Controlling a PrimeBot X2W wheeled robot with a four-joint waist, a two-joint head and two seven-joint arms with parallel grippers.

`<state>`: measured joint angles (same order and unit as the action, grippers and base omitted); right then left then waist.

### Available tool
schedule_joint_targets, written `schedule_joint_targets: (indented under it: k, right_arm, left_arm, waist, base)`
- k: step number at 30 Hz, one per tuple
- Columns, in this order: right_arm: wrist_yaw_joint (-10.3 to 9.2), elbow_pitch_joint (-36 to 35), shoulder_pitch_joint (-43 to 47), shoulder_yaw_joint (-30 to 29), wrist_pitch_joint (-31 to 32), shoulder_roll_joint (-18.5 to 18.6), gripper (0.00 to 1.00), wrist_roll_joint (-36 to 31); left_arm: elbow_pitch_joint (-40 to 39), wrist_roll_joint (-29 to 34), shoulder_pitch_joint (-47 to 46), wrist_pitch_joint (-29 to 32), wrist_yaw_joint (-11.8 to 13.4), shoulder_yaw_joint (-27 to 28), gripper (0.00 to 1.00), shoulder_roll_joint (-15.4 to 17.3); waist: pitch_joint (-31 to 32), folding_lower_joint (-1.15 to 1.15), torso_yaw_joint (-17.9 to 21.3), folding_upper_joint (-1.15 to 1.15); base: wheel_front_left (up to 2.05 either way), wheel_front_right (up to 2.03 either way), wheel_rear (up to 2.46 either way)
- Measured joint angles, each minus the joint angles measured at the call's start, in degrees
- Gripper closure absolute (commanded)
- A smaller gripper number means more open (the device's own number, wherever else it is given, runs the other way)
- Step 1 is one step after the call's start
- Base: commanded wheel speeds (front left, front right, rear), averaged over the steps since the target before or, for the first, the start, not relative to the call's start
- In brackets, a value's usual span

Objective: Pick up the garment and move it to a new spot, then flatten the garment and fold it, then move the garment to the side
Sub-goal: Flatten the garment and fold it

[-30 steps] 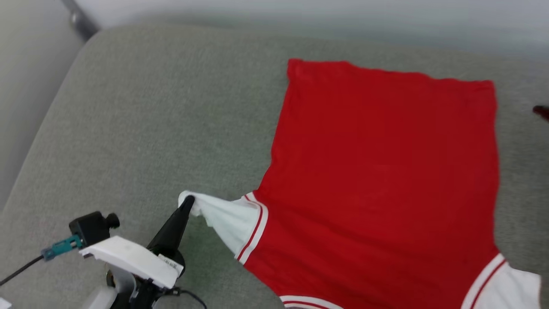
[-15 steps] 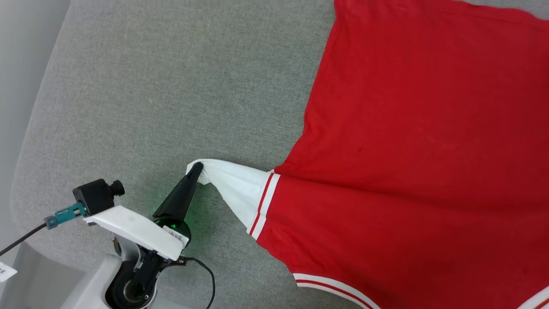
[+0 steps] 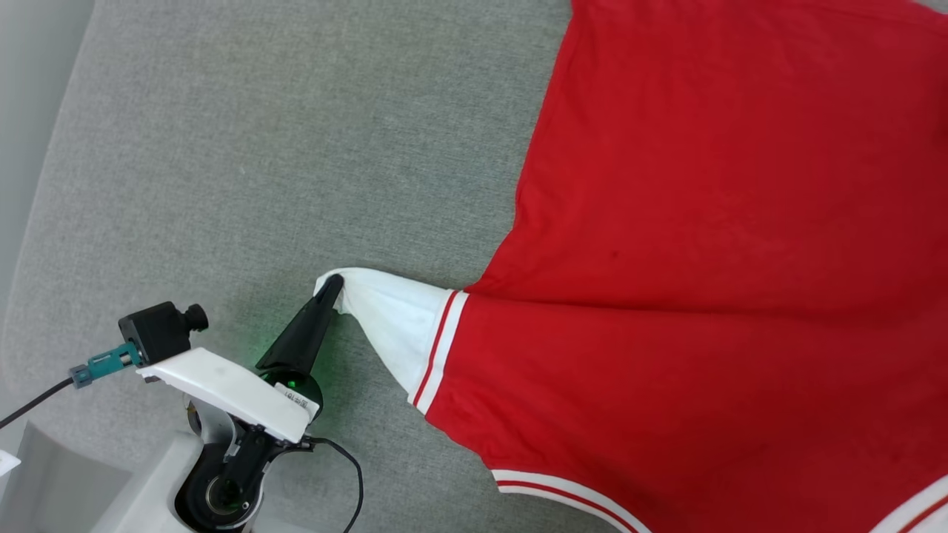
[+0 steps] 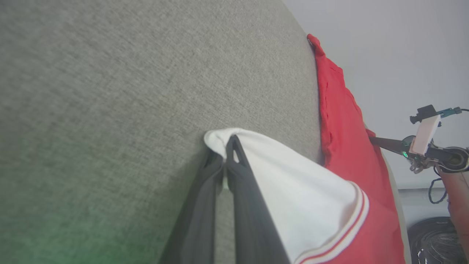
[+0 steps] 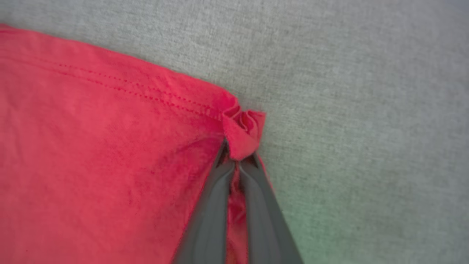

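The garment (image 3: 703, 259) lies spread plain red side up on the grey cushion (image 3: 244, 148), with striped trim at its near edge and its body reaching away across the right half of the head view. The left gripper (image 3: 331, 287) is pinched tight on the tip of the white sleeve (image 3: 392, 326), which is drawn out to a point toward the robot's left. The right gripper (image 5: 238, 158) has its jaws closed on a bunched red hem corner (image 5: 243, 128), the cloth curling over its fingertips beside bare cushion
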<state>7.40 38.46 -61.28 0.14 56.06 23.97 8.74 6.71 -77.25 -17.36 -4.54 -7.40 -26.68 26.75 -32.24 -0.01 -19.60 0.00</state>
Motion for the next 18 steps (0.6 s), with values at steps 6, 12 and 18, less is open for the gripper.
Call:
schedule_joint_targets:
  k: [6,12,18]
  right_arm:
    - [0.13,-2.80,3.53,0.07,-0.23,-0.37,1.00,3.34]
    - [0.15,-7.11,9.13,-2.07,1.05,0.19,1.00,6.89]
    - [0.14,-16.90,19.79,-5.03,5.48,1.57,1.00,10.82]
  left_arm:
    - [-0.69,-0.14,0.58,-0.76,0.00,0.20,1.00,0.79]
    - [-1.08,-1.08,2.87,-1.11,0.37,1.02,1.00,1.63]
    - [-1.76,-1.20,5.48,-1.75,1.21,1.41,1.00,2.31]
  waist:
    - [1.56,0.00,2.52,0.00]
    - [3.32,0.01,5.17,0.00]
    - [5.96,0.01,7.83,0.00]
  base:
    - [0.00,0.00,0.00]
    - [0.00,0.00,0.00]
    - [0.00,0.00,0.00]
